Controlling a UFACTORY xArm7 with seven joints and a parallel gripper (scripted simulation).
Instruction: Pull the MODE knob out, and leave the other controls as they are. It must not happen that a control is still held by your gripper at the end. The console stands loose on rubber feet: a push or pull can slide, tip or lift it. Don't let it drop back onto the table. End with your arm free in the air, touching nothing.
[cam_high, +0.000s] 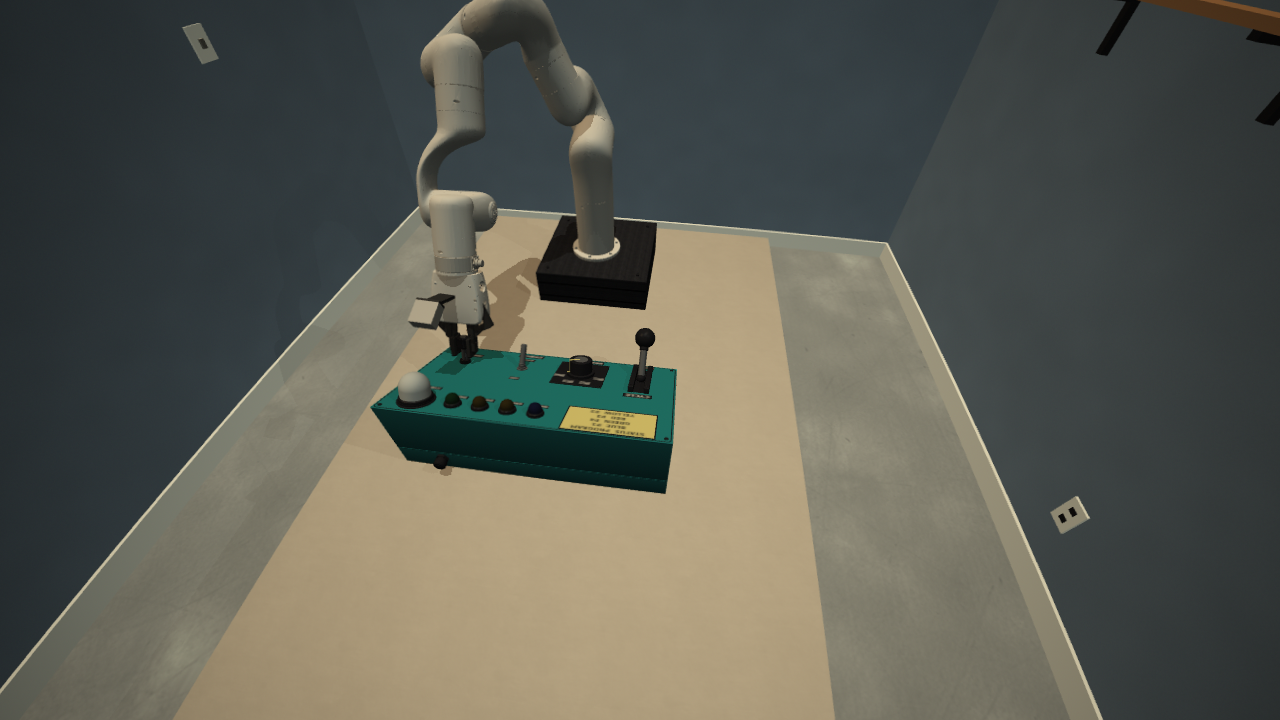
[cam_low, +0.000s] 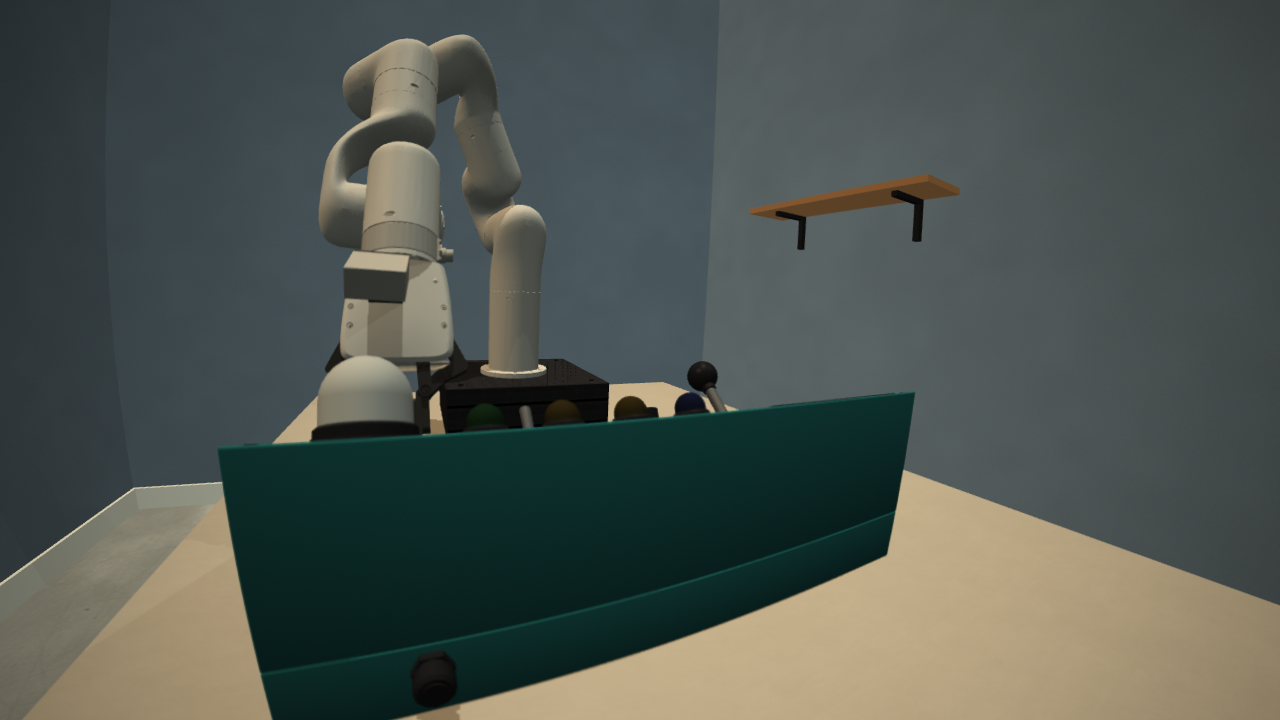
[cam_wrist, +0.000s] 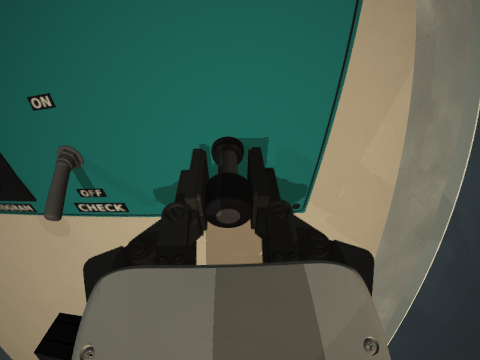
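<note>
The gripper (cam_wrist: 228, 188) points straight down at the far left corner of the console (cam_high: 537, 438), as the top view shows it, and pinches the MODE knob (cam_wrist: 228, 196) between its two black fingers. In the wrist view the knob is a small dark cap on a short stem that rises from the teal panel close to the console's edge, with a finger pressed against each side of the cap. In the top view the gripper (cam_high: 465, 347) stands at that corner, its fingertips just above the panel; the knob itself is too small to make out there.

Beside the knob in the wrist view a grey toggle (cam_wrist: 59, 182) leans over the labels OFF and CHECK, with ON further along the panel. The top view shows the other controls: a white dome (cam_high: 415, 389) at the near left corner, a row of four small coloured buttons (cam_high: 493, 404), a black dial (cam_high: 579, 365), a ball-topped lever (cam_high: 643, 351) and a yellow plate (cam_high: 607, 421). A small black plug (cam_high: 440, 462) juts from the console's front face.

The console sits flat on the tan tabletop (cam_high: 501, 591). The arm rises from a black base (cam_high: 637, 295) behind it. In the exterior view the console's front (cam_low: 572, 528) hides the fingers, and a wooden shelf (cam_low: 854, 198) hangs on the wall.
</note>
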